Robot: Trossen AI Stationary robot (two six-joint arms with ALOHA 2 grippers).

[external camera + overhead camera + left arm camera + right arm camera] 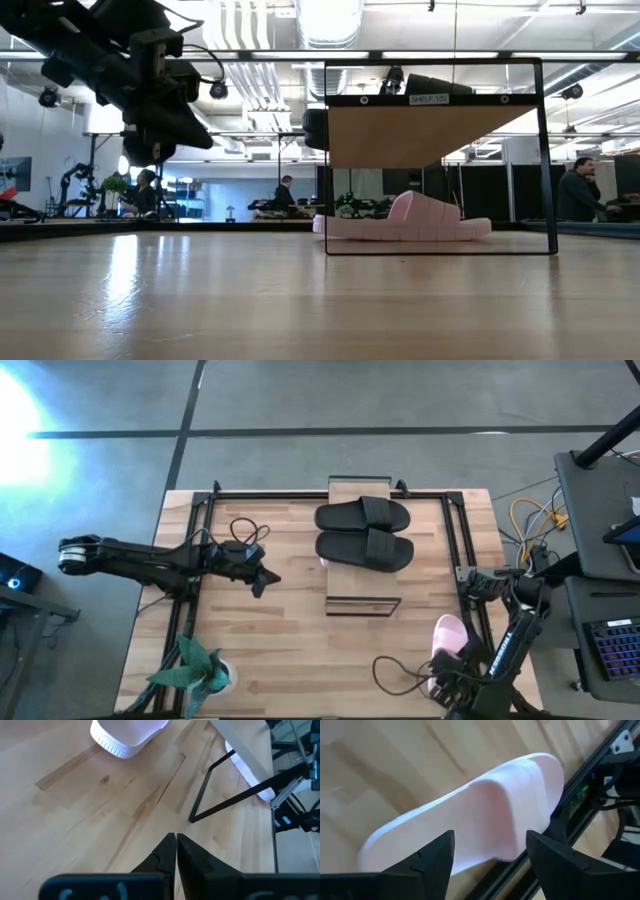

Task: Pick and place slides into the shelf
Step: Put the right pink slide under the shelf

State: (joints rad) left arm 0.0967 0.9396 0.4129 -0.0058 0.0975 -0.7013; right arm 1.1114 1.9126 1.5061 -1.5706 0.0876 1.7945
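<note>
Grey concrete floor with dark seams surrounds the table, a pale butcher-block top of jointed wooden strips edged by a thin dark metal frame. Taking the shelf as the landmark: it stands at the far middle of the table, a narrow rack with a light wooden plank top on thin dark bars. Two matte black slides lie side by side across its plank, their wide straps up. Under the shelf, one pale pink slide rests on the table, its ribbed sole showing in the low view.

Left of the shelf, the left arm reaches in over the table, its left gripper clenched with the fingers pressed together, holding nothing, near the shelf but apart from it. Looped black cables lie beside that arm.

Toward the near right of the shelf, by the table's edge rail, a second pink slide lies; the right gripper hangs over it with fingers spread on either side of its smooth strap. A green toy plant stands at the near left corner, well apart from the shelf.
</note>
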